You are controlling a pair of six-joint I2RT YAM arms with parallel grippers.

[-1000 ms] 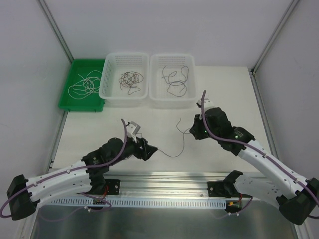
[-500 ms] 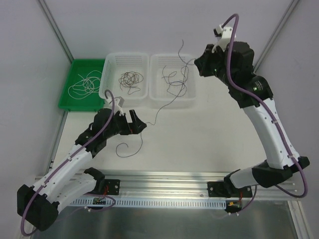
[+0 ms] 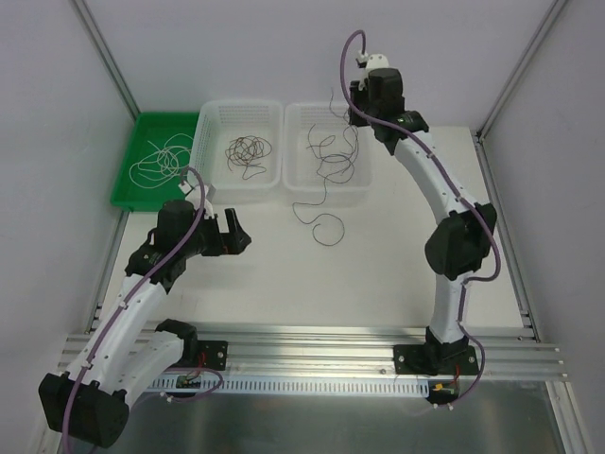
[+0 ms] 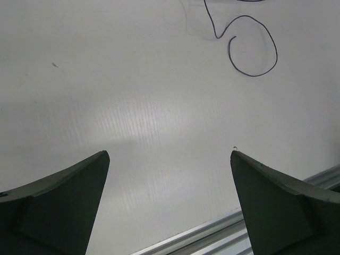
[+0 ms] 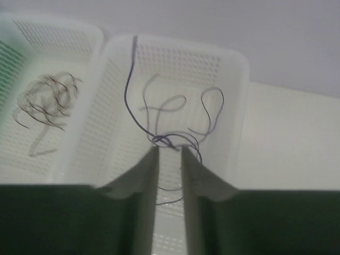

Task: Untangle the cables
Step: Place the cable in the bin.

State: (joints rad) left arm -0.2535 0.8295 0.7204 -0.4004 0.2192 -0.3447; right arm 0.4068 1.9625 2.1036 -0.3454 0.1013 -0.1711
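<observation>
Cable trailed from the right basket over its front rim onto the tabletop, ending in a loop. Your left end effector hovered wide open, empty. Your right end effector hung over that basket, barely parted. Couldn't tell if it gripped anything.

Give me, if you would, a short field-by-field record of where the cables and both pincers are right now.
left pincer: open, empty
right pincer: high above right basket; narrow gap between fingers, dark cable at its tips, grip unclear
loose cable: loop lying on table, apart from left pincer
left basket: dark tangle
green tray: whitish cable
</observation>
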